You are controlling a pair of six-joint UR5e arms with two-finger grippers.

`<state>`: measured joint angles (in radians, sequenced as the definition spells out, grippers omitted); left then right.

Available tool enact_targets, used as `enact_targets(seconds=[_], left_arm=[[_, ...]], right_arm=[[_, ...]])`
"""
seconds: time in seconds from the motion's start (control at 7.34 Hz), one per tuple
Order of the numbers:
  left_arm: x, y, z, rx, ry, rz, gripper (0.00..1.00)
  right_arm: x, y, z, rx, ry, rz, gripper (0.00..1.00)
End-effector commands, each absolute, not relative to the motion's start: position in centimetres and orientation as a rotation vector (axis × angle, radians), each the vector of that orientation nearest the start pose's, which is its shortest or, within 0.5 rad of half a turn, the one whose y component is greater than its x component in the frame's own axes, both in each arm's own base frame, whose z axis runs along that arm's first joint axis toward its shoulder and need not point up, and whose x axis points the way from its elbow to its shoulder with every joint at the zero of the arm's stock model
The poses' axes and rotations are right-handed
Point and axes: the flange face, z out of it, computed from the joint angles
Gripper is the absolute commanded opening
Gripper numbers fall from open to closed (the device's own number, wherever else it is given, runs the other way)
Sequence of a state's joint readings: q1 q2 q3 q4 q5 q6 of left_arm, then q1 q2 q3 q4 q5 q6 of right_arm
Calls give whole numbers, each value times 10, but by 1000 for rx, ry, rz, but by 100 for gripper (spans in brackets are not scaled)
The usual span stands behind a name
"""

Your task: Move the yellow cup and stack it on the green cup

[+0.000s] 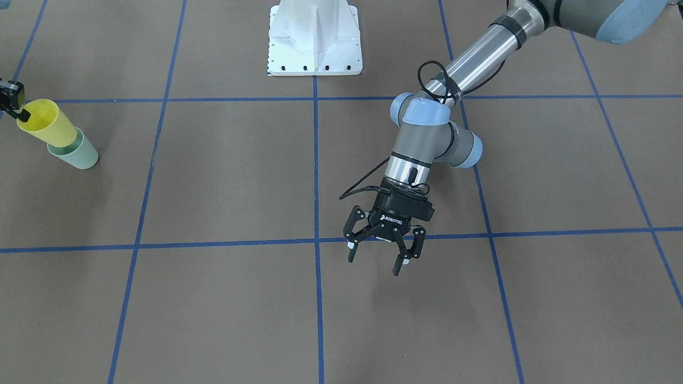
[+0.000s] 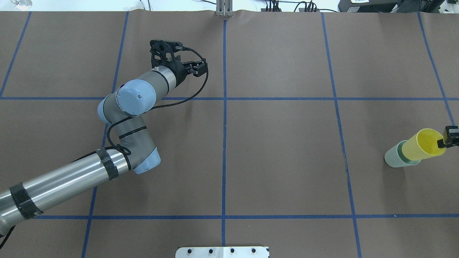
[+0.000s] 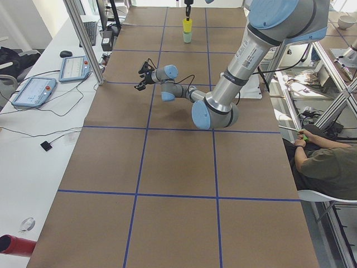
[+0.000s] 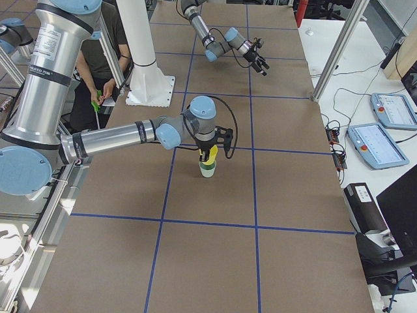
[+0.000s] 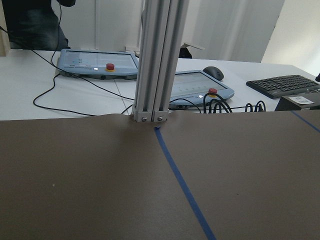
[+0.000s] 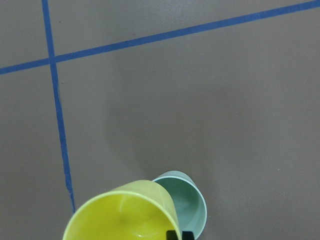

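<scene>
While my right gripper (image 2: pixel 448 140) is pinching the yellow cup (image 2: pixel 423 145) by its rim, the cup is hanging nearly upright, with its base meeting the mouth of the green cup (image 2: pixel 394 157) and seemingly just inside it. Its long axis is close to vertical. I am judging that the next move calls for lowering it straight into the upright green cup. My left gripper (image 1: pixel 381 256) is hovering with jaws spread, holding nothing, well apart from both cups. The table (image 1: pixel 213 186) is lying flat and brown under them, crossed by blue tape lines (image 1: pixel 316 160).
</scene>
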<state>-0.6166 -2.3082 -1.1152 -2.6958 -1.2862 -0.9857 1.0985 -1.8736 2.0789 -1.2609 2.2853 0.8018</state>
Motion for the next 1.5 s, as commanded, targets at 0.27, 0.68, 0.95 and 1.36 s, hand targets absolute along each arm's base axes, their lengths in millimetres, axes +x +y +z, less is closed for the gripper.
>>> enact_targets(seconds=[0.27, 0.68, 0.95, 1.36], left_arm=[[534, -584, 288, 963, 1011, -234, 99], [535, -584, 289, 961, 1011, -234, 99], [535, -584, 289, 961, 1011, -234, 99], [530, -589, 302, 861, 1045, -192, 99]], right_arm=[[-116, -374, 515, -24, -836, 121, 0], [-121, -380, 520, -30, -833, 120, 0], [-123, -379, 520, -34, -837, 114, 3], [-131, -382, 509, -25, -854, 98, 100]])
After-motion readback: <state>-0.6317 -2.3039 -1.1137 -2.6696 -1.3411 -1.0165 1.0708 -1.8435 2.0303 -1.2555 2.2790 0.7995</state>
